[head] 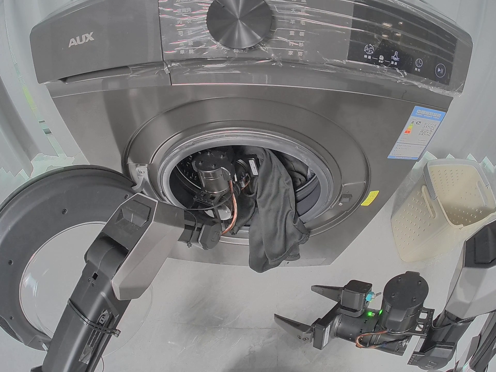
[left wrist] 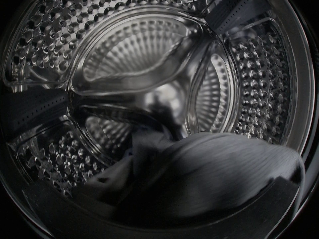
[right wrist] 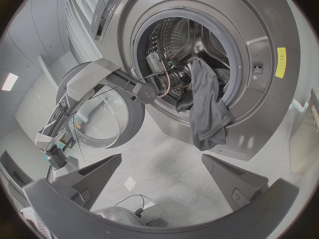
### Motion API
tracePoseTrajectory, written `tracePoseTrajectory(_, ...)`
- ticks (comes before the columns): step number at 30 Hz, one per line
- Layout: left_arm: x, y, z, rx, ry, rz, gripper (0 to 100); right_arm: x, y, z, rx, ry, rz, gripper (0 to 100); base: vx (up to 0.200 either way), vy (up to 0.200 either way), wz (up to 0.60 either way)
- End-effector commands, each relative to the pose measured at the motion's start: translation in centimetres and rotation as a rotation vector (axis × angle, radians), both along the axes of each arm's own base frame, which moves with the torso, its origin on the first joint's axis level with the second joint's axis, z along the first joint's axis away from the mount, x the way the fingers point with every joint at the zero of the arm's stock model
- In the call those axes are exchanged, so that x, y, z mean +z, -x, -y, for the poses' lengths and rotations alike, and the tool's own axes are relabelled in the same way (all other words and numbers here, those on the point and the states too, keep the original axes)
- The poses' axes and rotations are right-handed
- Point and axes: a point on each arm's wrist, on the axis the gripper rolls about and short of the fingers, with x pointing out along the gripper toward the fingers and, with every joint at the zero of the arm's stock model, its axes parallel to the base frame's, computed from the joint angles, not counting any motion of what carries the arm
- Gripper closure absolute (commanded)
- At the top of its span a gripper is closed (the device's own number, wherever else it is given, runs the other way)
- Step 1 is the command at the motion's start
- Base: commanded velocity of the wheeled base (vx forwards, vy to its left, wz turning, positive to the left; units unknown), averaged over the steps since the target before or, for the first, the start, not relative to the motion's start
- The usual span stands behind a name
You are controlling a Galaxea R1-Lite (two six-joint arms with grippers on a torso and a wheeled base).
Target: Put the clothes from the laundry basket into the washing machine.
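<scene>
Spread wide, my right pincer (head: 294,303) hangs low. My left arm (head: 212,176) is inside the washing machine (head: 320,130); if the left pincer grips, I cannot tell. Dark garment (head: 274,207) drapes over the opening rim (head: 333,182), perhaps half inside.

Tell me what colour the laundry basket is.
The laundry basket is cream, clearest in the head view.
</scene>
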Motion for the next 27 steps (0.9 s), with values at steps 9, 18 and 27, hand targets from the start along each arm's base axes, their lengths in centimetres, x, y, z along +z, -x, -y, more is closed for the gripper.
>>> tracePoseTrajectory(9,-0.4,6.5,-1.6,-0.092,-0.166,-0.23,0,-0.1,-0.1,0.1,-0.006,0.001,-0.001,0,0.0,0.0,0.0)
tracePoseTrajectory(18,-1.6,10.4,-2.1,-0.157,-0.24,-0.323,0,0.0,-0.1,0.1,-0.005,0.0,-0.001,0,0.0,0.0,0.0)
tracePoseTrajectory(27,-3.1,13.6,-2.0,-0.285,-0.318,-0.371,0,0.0,-0.1,0.1,-0.005,0.0,-0.001,0,0.0,0.0,0.0)
